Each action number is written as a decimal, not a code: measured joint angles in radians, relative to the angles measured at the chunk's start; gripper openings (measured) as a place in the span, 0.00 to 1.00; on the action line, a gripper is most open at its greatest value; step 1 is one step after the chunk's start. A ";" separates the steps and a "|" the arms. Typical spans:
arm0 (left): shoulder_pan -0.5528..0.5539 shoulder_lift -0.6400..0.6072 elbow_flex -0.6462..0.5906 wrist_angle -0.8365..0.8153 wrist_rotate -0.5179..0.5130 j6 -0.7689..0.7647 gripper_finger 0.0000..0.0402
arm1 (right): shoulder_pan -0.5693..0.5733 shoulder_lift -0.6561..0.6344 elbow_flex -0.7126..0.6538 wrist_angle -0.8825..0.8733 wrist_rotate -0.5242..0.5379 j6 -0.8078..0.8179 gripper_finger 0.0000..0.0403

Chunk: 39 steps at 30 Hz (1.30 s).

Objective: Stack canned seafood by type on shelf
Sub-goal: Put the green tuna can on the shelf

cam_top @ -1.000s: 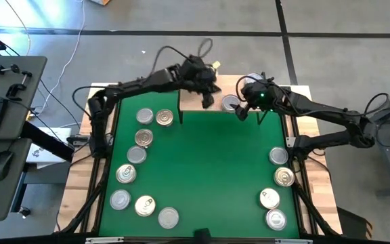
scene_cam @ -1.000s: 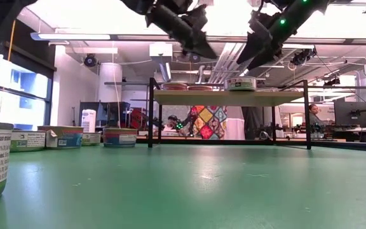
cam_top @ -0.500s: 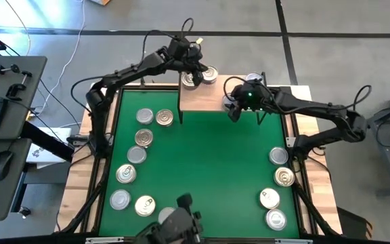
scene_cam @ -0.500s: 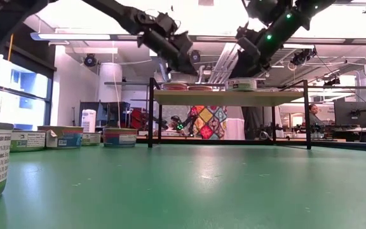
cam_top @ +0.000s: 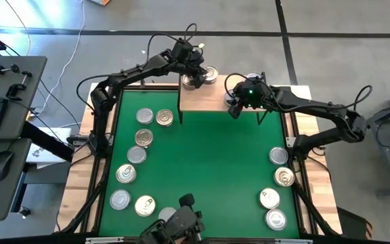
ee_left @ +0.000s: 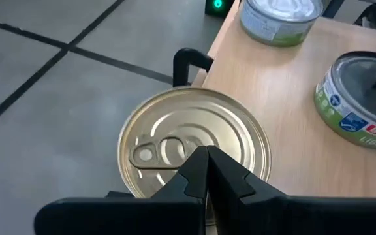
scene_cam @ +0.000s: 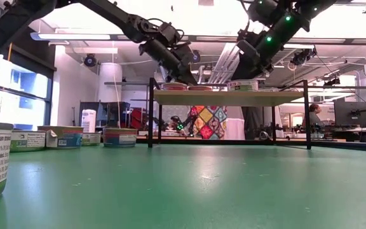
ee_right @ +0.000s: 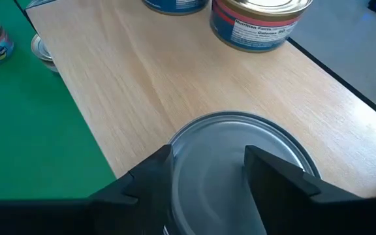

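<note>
A gold-lidded tin (ee_left: 194, 149) is seen lying flat, lid up, at the shelf's (cam_top: 212, 99) far left corner, its pull tab turned toward the outer edge. The left gripper (ee_left: 206, 171), pressed together, is held just above it. A silver-lidded tin (ee_right: 240, 160) is set flat near the shelf's front edge, under the right gripper (ee_right: 209, 171), whose fingers are closed on it. Bare wood is left between the tins. More tins (cam_top: 135, 154) are spread along the green mat's (cam_top: 202, 169) left and right edges.
</note>
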<state>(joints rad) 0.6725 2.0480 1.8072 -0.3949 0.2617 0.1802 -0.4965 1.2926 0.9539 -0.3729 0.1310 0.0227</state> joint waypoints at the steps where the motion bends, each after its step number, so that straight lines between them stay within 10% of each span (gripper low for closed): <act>1: -0.002 0.000 0.000 -0.012 0.000 -0.002 0.00 | 0.000 0.000 0.000 0.000 0.000 0.000 0.45; 39: -0.164 -0.195 0.000 -0.162 -0.031 0.060 0.00 | -0.171 0.077 -0.004 0.241 -0.017 -0.084 0.45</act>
<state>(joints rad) 0.5081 1.8530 1.8072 -0.5566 0.2305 0.2399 -0.6673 1.3700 0.9497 -0.1318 0.1143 -0.0612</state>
